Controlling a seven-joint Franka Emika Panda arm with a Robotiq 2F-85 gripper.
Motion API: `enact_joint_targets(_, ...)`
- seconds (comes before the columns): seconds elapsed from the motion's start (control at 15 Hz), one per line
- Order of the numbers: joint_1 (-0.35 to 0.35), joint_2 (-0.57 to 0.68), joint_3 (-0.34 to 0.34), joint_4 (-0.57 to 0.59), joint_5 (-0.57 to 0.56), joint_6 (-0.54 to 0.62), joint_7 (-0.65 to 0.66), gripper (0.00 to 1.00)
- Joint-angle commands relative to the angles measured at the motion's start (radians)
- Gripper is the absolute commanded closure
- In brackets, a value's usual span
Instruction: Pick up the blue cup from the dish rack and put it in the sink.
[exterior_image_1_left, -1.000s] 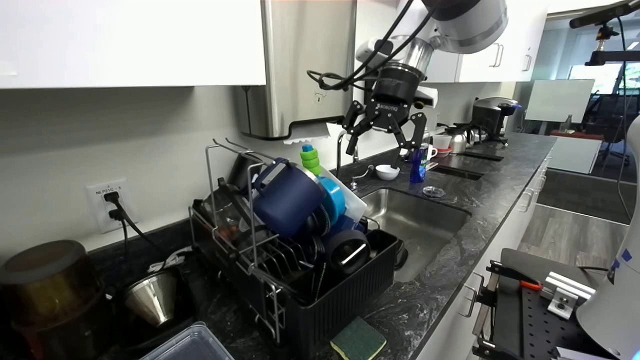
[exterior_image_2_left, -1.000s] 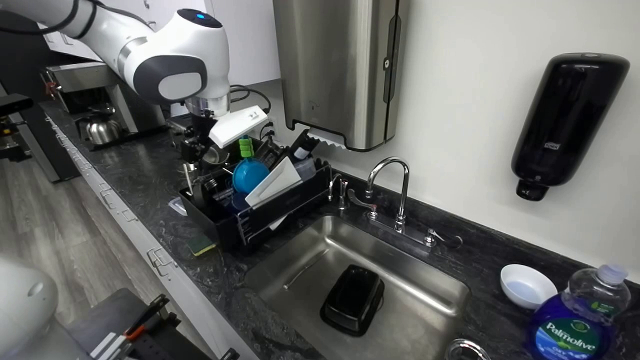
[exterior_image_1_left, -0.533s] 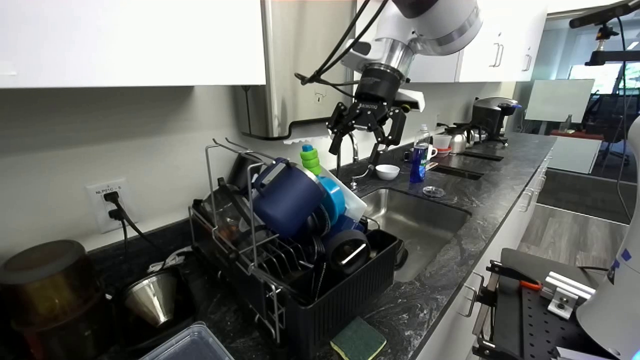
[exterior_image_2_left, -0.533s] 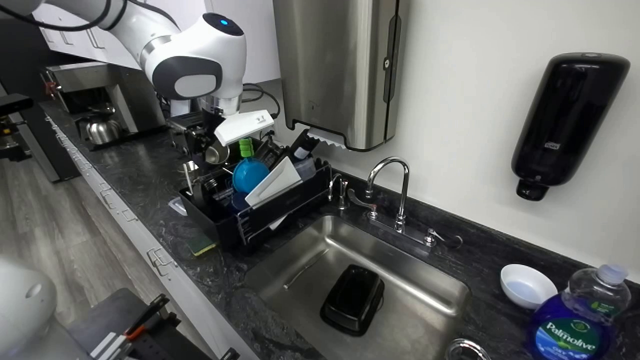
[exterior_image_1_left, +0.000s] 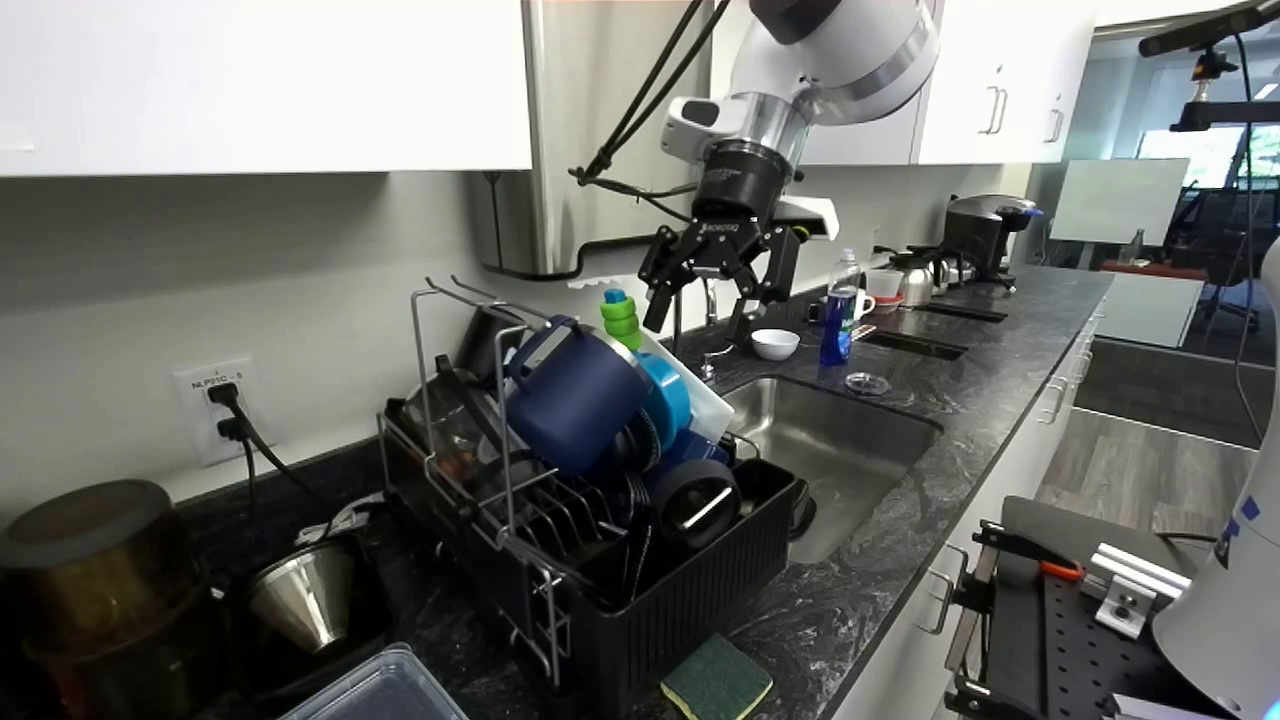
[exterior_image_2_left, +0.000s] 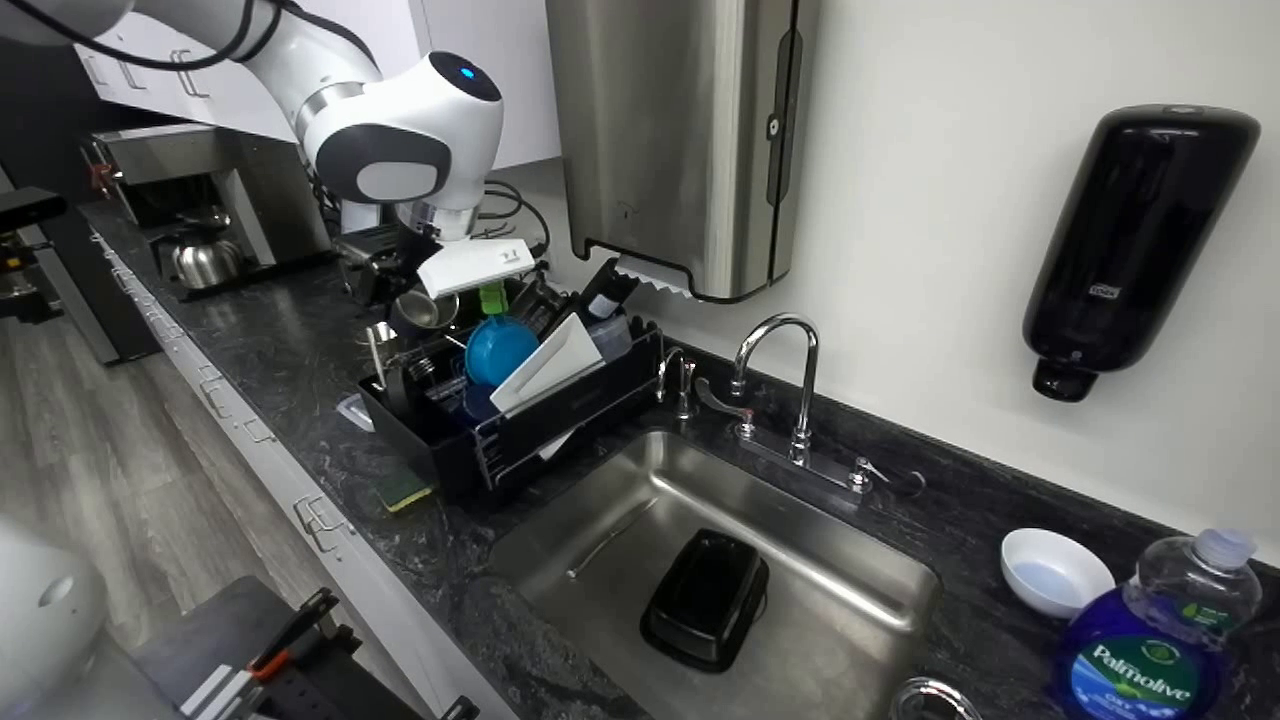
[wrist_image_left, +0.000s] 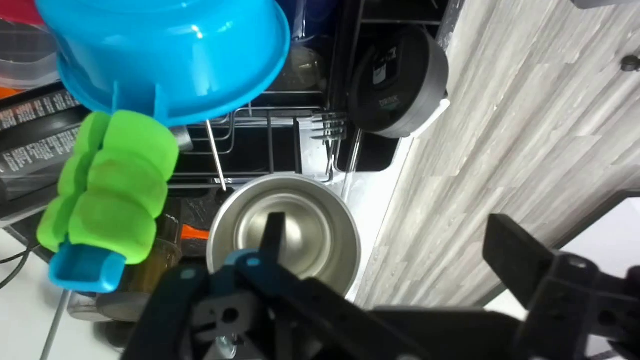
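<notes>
Two fingers stand wide apart, and the tool hangs over the dish rack, tips pointing down! Below them, the blue cup sits up in the rack, tilted well over, its handle at the upper left in that exterior view. Look from the wrist: one fingertip shows across the cup's round steel mouth, the other against the wood-grain floor. From outside, tool and cup are clearly apart, the tool higher and over toward the sink.

Just beside the cup, a light-blue bowl leans among the dishes, with a lumpy green grip at its rim. A flat white piece slants at the sink side, and a black lid marked DRINK sits close to a fork.

Across to the sink: a glossy black container lies inside, the chrome tap arching behind. On the worktop, a white bowl stands by the Palmolive bottle, and down at the foot of the rack lies a green-and-yellow sponge.
</notes>
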Motion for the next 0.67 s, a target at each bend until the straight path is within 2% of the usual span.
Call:
enact_joint_targets(0.0,-0.056,0.017,0.047,0.025,0.023,-0.066,0.028,0.00)
enact_joint_targets(0.07,-0.058,0.004,0.057,0.007,0.018,-0.034,0.005,0.00)
enact_joint_targets(0.6,-0.067,0.009,0.061,0.011,0.037,-0.046,0.007,0.00)
